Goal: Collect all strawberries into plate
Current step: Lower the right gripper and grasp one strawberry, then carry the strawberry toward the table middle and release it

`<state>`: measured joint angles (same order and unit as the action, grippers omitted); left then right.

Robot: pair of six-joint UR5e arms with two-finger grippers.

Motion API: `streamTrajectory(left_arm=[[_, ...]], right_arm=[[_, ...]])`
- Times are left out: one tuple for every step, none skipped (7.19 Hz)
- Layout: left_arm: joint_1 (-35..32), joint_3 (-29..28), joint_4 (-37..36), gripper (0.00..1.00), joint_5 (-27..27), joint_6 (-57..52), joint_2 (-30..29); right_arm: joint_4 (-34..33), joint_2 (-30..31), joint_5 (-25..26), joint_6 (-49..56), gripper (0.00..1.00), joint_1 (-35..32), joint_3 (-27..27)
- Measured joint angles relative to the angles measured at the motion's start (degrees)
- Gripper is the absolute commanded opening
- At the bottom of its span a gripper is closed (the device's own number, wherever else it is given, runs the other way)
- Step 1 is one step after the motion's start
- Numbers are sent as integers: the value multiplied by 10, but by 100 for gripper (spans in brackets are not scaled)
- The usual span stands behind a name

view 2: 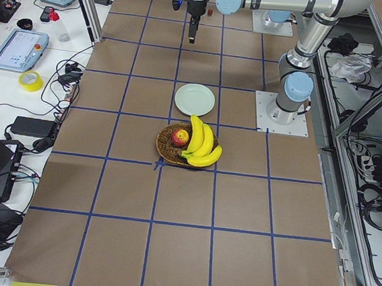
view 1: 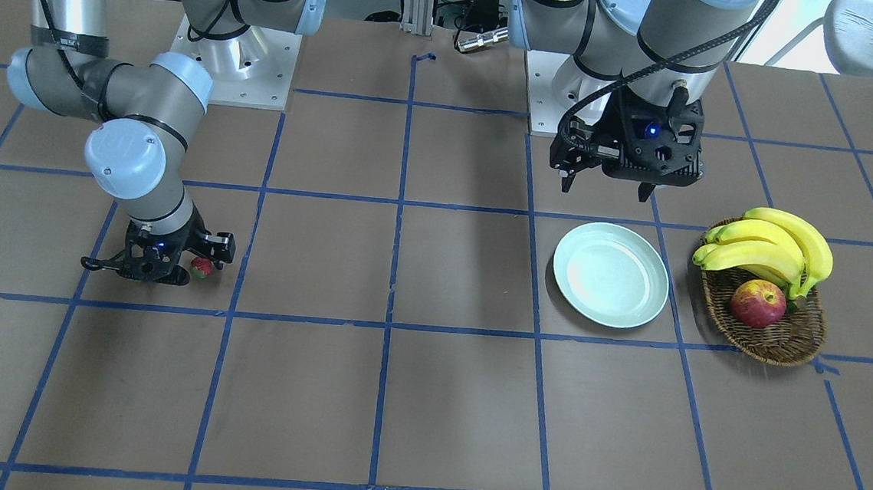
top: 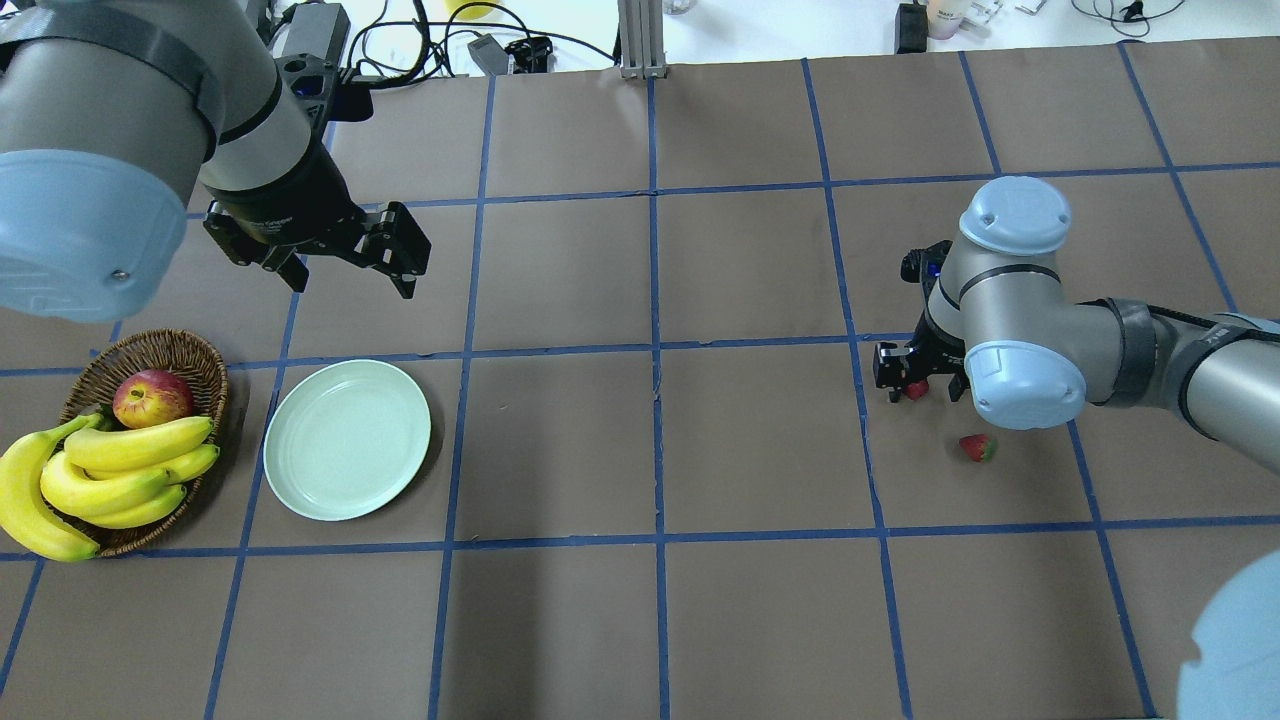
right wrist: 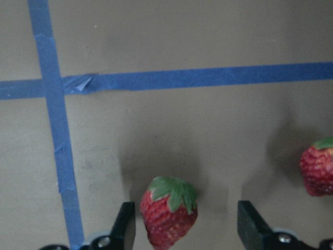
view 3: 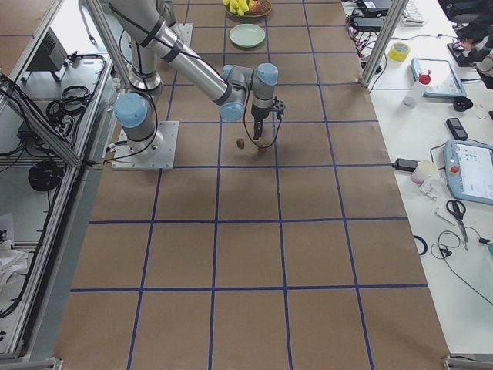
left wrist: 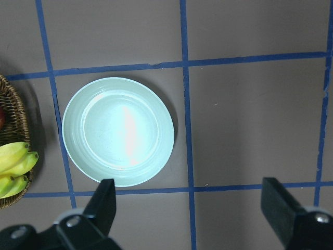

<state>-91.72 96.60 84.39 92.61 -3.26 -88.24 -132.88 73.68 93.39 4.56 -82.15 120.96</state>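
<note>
The pale mint-green plate lies empty on the table; it also shows in the overhead view and the left wrist view. One strawberry lies on the table between the fingers of my right gripper, which is open and low around it, with a gap on one side. A second strawberry lies close by, also at the right wrist view's edge. A third strawberry is not in view. My left gripper is open and empty, up above the table just beyond the plate.
A brown wicker basket with a bunch of bananas and a red-yellow apple stands right beside the plate, on the side away from the strawberries. Blue tape lines cross the brown table. Both arm bases stand at the robot's edge.
</note>
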Motion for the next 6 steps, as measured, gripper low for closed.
streamTrajectory(left_arm=[[-1, -3, 1, 100, -9, -1, 2], [1, -10, 5, 100, -18, -1, 2], [2, -16, 9, 100, -25, -1, 2], [3, -19, 12, 100, -26, -2, 2], [3, -20, 13, 100, -24, -2, 3], [3, -20, 14, 100, -23, -2, 5]], right_arm=[[-1, -1, -1, -2, 64, 2, -1], [-2, -1, -8, -4, 52, 3, -2], [-2, -1, -19, -4, 41, 3, -3], [-3, -1, -24, -4, 34, 4, -4], [-5, -1, -27, -4, 32, 4, -4], [-5, -1, -28, -4, 30, 3, -4]])
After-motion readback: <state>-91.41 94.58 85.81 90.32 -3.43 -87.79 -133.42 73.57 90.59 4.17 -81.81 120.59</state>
